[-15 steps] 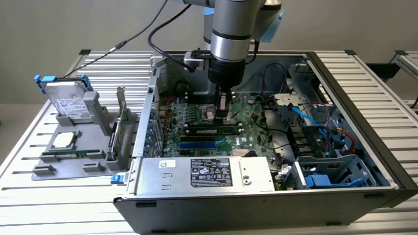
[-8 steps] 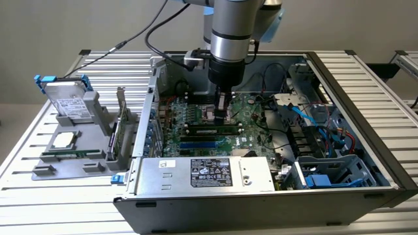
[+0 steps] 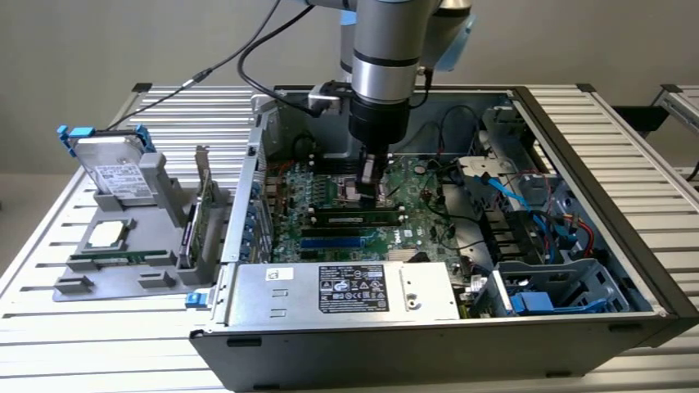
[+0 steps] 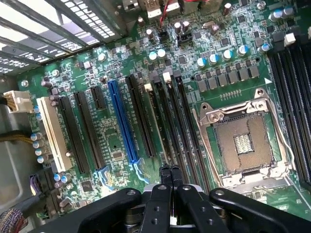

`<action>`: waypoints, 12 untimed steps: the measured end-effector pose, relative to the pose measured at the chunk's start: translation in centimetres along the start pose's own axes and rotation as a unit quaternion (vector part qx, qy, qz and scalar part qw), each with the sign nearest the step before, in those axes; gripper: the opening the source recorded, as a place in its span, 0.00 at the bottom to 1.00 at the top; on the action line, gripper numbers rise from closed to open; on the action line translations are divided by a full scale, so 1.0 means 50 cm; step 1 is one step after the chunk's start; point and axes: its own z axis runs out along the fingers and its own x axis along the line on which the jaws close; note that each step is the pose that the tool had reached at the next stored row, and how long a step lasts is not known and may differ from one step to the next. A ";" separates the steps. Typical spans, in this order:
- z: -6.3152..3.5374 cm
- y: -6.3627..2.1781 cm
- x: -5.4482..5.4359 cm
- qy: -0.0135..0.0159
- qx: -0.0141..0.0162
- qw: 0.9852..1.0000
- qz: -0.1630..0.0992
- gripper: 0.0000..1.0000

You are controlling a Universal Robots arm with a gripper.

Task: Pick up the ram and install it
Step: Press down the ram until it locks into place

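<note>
- One slim, dark-green ram stick with black chips [image 3: 352, 218] is seen lying seated along a memory slot of the green motherboard [image 3: 327, 196], inside the open grey computer case [image 3: 611, 164].
- In the wrist view the ram [image 4: 156, 124] appears edge-on, as a thin strip running among the long black memory slots [image 4: 181, 126].
- The black gripper [image 3: 369, 182] is held upright just above the ram, beside the silver-framed processor socket [image 4: 241, 141].
- The gripper's jaws are pressed together, fingertips [image 4: 165, 171] touching, with nothing held between them.
- A grey plastic parts stand [image 3: 114, 246] is set on the slatted table at the exterior view's left, close beside the case.
</note>
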 end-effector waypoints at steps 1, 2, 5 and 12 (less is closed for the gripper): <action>0.000 0.000 0.000 -0.001 0.001 1.000 0.006 0.10; 0.000 0.000 0.000 -0.001 0.001 1.000 0.011 0.10; 0.000 0.000 0.000 -0.002 0.003 1.000 0.028 0.10; 0.000 0.000 0.000 -0.004 0.003 0.997 0.072 0.10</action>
